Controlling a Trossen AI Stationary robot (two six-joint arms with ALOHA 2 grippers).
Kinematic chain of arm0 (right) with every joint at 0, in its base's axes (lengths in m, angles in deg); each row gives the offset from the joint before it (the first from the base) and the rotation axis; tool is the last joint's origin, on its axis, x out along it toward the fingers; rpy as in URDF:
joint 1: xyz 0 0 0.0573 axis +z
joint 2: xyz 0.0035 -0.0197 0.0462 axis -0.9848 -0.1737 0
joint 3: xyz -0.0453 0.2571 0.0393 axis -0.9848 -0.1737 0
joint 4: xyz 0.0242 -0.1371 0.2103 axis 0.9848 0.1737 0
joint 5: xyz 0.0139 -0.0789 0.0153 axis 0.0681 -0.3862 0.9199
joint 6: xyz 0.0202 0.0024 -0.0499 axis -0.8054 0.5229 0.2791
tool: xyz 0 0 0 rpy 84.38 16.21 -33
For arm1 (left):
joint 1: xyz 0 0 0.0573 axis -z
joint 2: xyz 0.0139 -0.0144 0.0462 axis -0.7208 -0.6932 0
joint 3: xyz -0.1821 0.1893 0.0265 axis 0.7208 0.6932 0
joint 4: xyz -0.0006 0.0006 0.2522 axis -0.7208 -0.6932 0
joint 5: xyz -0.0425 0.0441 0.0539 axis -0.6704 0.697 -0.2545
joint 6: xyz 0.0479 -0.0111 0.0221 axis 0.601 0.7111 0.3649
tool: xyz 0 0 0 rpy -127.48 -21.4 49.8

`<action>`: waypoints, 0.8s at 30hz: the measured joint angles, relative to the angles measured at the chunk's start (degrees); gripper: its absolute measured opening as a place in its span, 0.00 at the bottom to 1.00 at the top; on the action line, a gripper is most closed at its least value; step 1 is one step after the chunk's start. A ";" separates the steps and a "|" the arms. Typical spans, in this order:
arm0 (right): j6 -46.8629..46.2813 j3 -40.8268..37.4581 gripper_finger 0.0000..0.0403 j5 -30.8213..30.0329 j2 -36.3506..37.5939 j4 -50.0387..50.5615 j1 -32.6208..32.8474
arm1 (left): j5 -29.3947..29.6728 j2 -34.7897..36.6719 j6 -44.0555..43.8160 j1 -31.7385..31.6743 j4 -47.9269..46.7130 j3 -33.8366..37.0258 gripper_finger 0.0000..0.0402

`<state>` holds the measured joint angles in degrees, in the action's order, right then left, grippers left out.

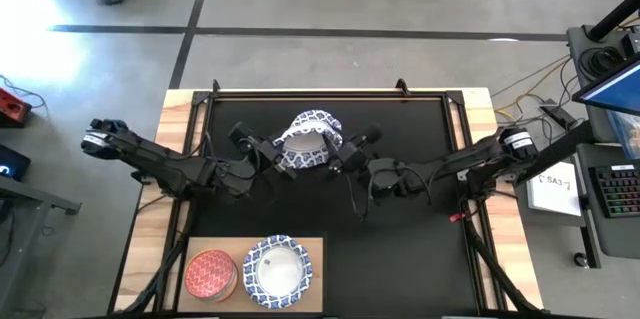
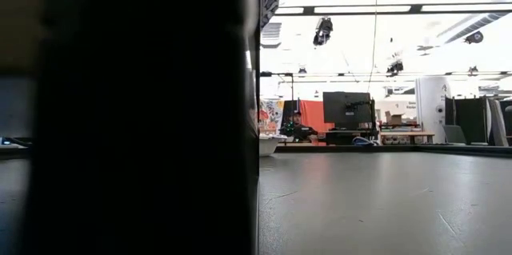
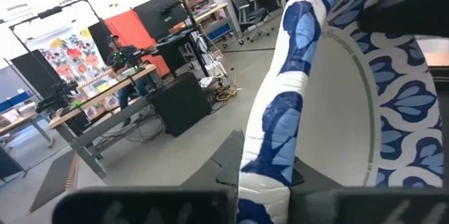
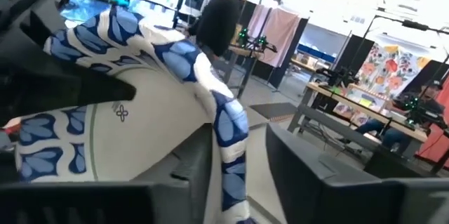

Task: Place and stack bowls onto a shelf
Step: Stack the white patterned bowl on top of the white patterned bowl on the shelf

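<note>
My left end effector [image 1: 268, 151] and right end effector [image 1: 345, 154] both sit at the rim of one white-and-blue bowl [image 1: 310, 139], held tilted above the middle of the black mat [image 1: 400, 249]. Each wrist view shows a dark finger on either side of the patterned rim, so I judge both clamped on that bowl, from opposite sides.

The shelf [image 1: 315, 259] lies at the near edge of the bench [image 1: 150, 249], toward the left arm's side of the bowl, well apart from it. On it sit a red-pink bowl [image 1: 210, 274] and another white-and-blue bowl [image 1: 277, 271], side by side and touching or nearly so.

To do this well I would level the bowl before travelling, move both arms together so neither grip twists the rim, and lower it squarely into the white-and-blue one.

The high view alone shows the shelf and its bowls. The wrist views alone show the fingers on the rim. The low view gives almost nothing (a dark shape blocks most of it).
</note>
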<state>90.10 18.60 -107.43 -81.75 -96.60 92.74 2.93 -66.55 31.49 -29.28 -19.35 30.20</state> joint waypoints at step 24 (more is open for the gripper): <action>-58.43 0.00 0.60 22.85 22.05 73.38 1.97 | -25.54 0.11 -19.60 -3.40 -18.84 -2.85 0.01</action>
<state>31.68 18.60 -84.57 -59.70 -23.22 94.71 -22.62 -66.44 11.89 -32.68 -38.19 27.35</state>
